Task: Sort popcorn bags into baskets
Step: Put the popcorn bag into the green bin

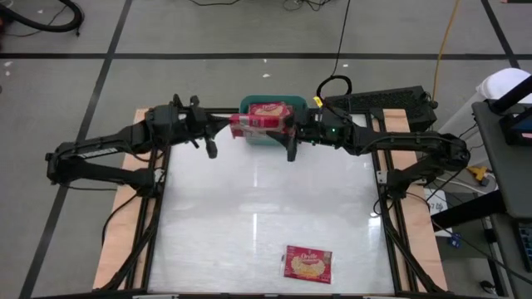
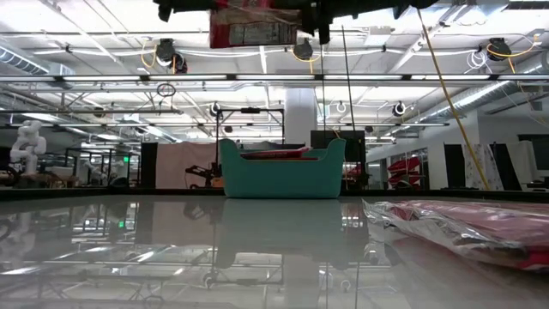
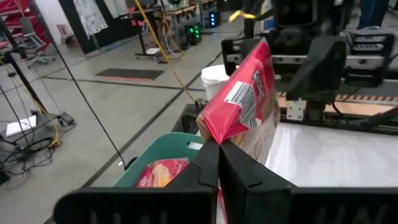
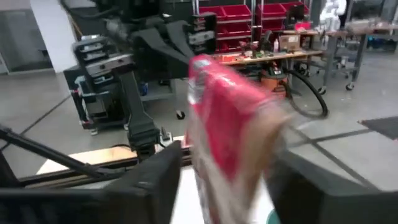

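- No word, brand or number can be read anywhere.
- A white barcode label is seen on the raised red bag (image 3: 244, 93), too small to be read.
- Print on the bag on the worktop (image 1: 308, 264) cannot be made out.

Three popcorn bags show: one (image 1: 252, 124) held up between the two claws, one (image 1: 271, 109) lying in the tub just behind the claws, and one (image 1: 308, 264) on the table well away from both. One teal basket (image 1: 249, 105).
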Available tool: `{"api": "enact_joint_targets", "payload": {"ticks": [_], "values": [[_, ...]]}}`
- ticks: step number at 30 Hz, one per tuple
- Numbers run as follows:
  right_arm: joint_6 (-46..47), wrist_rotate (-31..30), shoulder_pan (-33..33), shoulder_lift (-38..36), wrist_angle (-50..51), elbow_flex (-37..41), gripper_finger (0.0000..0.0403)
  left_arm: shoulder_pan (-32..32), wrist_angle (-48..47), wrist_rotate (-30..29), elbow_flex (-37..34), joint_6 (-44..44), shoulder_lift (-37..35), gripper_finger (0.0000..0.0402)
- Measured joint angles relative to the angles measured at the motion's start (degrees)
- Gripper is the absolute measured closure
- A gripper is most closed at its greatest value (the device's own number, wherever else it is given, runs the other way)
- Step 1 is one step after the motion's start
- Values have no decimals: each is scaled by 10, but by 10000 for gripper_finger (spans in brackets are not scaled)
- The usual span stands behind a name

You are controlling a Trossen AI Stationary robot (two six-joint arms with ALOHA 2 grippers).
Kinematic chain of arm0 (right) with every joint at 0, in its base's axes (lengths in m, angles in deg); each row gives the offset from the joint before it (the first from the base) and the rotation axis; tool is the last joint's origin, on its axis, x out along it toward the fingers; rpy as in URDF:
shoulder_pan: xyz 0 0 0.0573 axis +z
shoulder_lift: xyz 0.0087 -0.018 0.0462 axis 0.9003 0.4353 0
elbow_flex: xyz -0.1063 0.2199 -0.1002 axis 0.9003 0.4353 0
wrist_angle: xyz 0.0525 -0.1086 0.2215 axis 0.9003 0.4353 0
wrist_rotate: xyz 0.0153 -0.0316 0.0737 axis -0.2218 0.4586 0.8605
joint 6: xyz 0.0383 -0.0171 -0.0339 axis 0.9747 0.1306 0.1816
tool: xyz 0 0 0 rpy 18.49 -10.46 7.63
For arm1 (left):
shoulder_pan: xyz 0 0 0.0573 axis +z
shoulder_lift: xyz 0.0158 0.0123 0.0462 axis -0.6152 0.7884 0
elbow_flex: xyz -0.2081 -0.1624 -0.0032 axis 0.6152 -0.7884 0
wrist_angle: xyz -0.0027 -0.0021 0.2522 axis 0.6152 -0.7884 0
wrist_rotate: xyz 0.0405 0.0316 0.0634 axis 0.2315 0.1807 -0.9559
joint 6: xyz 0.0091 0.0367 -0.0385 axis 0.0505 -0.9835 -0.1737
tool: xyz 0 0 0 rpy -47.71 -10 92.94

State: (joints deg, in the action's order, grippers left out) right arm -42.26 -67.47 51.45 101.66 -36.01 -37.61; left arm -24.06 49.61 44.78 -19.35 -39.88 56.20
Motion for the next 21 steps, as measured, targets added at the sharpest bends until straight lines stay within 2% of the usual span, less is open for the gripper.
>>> {"api": "enact_joint_targets", "payload": {"ticks": [6,7,10,15,19,21], "values": [[-25,1,-2,-10,3,0,365,0,34,-4,0,20,22,396],[-38,2,-4,-13,1,0,382,0,33,-11,0,27,23,396],[-97,0,-6,-23,9,0,384,-4,19,-38,0,75,22,383],[-205,-14,-9,-65,19,0,389,1,-25,-51,1,175,-6,340],[-296,-67,3,-102,33,0,394,7,-62,-54,1,283,-35,327],[-359,-105,19,-115,35,-2,390,18,-90,-65,1,378,-44,326]]}}
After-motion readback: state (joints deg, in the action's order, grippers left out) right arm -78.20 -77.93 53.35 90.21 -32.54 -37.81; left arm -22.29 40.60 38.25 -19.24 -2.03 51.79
